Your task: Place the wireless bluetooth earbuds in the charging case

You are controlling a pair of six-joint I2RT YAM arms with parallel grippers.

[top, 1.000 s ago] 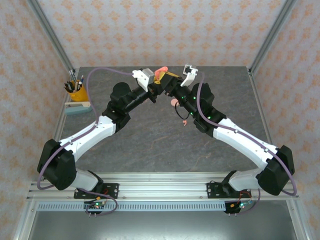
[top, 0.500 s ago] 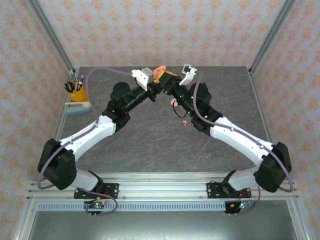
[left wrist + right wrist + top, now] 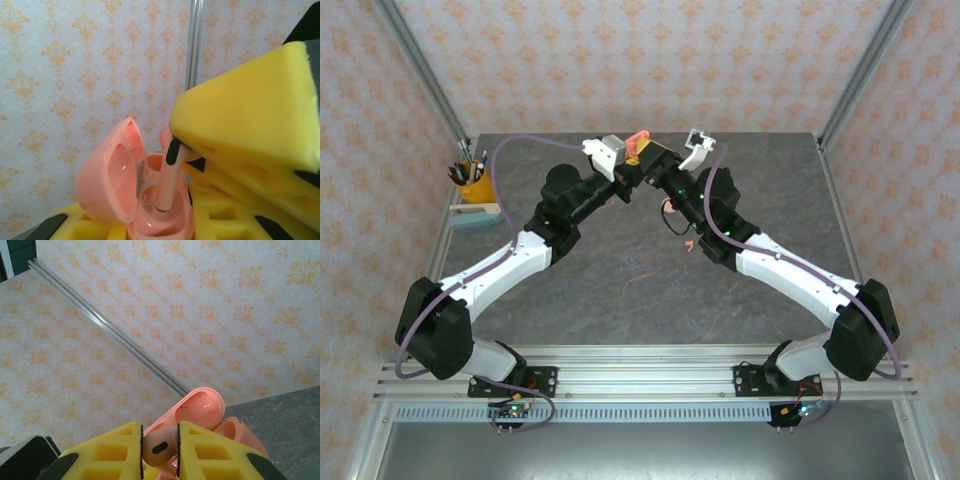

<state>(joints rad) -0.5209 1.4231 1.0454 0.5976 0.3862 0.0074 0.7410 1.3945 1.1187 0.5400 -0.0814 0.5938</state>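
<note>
The left gripper (image 3: pixel 160 226) is clamped on the base of the open case (image 3: pixel 107 180), which it holds up above the far middle of the bench (image 3: pixel 620 280) with the lid swung back. The right gripper (image 3: pixel 160 442) pinches one earbud (image 3: pixel 159 450) by its head, stem down in one of the case's wells (the tip looks just inside). The step probably goes best if the stem lines up with the well, the push runs straight along it without scraping the rim, and the release comes only once the bud seats.
</note>
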